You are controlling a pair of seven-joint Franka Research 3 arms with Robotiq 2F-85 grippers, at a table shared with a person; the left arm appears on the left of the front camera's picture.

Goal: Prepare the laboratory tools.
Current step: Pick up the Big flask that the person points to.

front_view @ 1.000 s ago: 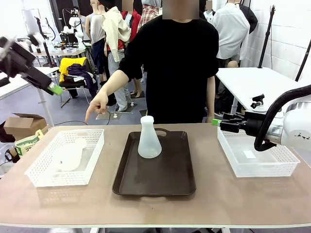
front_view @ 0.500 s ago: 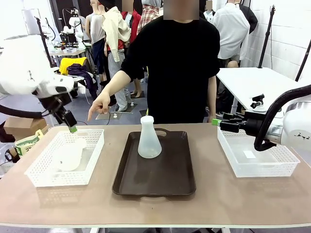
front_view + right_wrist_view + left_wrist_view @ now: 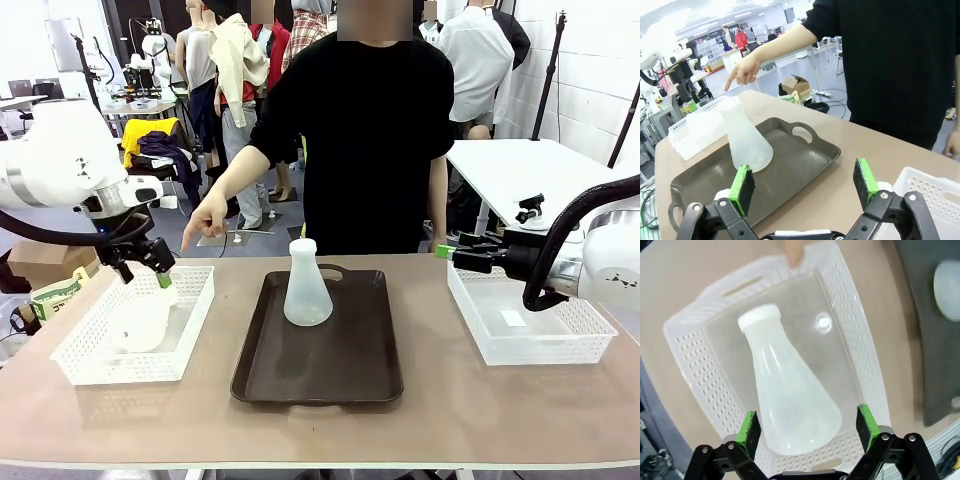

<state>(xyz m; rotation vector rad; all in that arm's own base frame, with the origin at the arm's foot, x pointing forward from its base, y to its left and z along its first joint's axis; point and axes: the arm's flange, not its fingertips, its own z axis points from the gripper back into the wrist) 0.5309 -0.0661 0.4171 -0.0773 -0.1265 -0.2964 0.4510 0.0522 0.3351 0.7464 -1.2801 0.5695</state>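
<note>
The left pincer [image 3: 807,425] hangs over the white basket [image 3: 690,370] with its two green pads wide apart, holding nothing. One flask [image 3: 790,395] lies on its side in that basket. In the left wrist view it is straight ahead of the pincer, at 12 o'clock. Its neck points to 11 o'clock and its fat bottom to 5 o'clock, and the fat bottom sits between the pads. I think the pincer should go straight down and squeeze there. A person's hand [image 3: 205,215] points down at this basket. The other flask [image 3: 306,290] stands up on the dark tray [image 3: 330,370]. The right pincer [image 3: 804,181] is open too, far off at 3 o'clock, so the left arm is nearer
</note>
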